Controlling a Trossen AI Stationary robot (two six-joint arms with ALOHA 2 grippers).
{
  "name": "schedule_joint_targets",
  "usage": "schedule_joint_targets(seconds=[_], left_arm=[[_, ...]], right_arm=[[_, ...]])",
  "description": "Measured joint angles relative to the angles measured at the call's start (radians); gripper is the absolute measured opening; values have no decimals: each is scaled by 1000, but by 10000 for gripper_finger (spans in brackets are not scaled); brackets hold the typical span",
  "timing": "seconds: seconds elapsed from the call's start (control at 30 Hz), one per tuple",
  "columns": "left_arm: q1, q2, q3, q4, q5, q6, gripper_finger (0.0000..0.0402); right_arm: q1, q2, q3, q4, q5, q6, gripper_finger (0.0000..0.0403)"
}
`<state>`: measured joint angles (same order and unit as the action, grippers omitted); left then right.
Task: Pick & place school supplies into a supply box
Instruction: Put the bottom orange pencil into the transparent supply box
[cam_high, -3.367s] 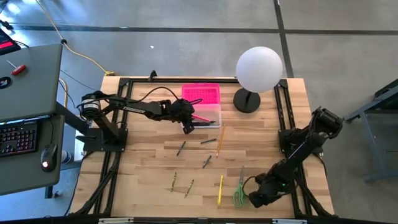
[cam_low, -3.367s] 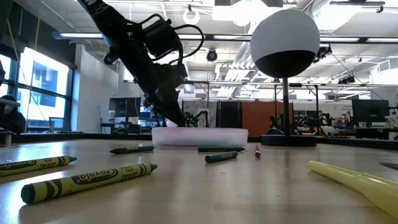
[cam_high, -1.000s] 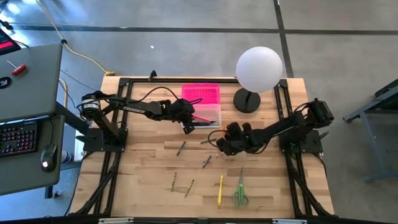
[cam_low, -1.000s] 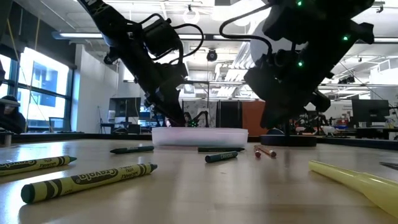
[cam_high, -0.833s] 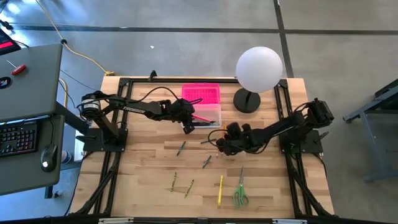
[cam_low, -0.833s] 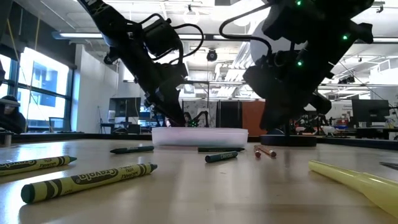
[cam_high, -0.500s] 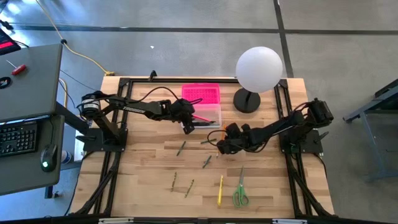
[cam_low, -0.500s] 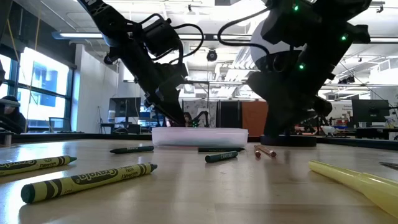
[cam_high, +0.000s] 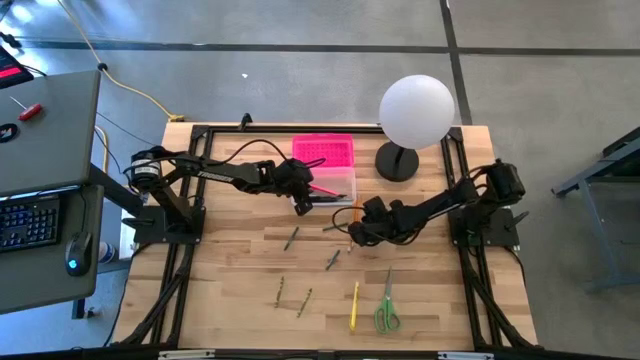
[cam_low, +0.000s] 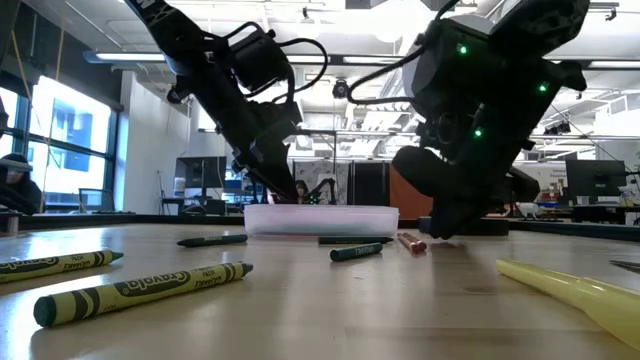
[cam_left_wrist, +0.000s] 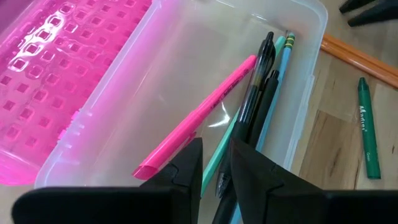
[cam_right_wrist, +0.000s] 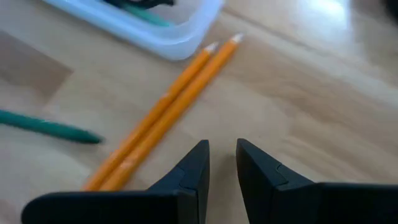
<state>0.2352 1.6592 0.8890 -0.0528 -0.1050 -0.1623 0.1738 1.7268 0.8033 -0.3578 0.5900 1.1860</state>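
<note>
Two orange pencils (cam_right_wrist: 163, 120) lie side by side on the table (cam_high: 240, 270), just beside the corner of the supply box (cam_high: 335, 186), and the right gripper (cam_high: 352, 236) has been brought down low over them from the table's near edge, where the scissors (cam_high: 385, 312) lie untouched. Its jaws are seen nearly together, a narrow gap left, with nothing held. The left gripper (cam_high: 303, 204) has stayed at the box's rim, jaws likewise a slit apart and empty. Several pens (cam_left_wrist: 255, 106) are already inside. A pick of the pencils seems to be next, though wider jaws would be needed.
</note>
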Motion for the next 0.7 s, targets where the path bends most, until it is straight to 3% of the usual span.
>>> schedule_joint_targets(seconds=[0.2,0.43,0.7], left_arm=[[0,0,0,-1,0,0,113],[0,0,0,0,0,0,113],[0,0,0,0,0,0,113]], right_arm=[[-4,-26,0,37,-106,-124,65],[-39,-29,0,127,-170,-288,102],[-59,-33,0,131,-169,-259,147]])
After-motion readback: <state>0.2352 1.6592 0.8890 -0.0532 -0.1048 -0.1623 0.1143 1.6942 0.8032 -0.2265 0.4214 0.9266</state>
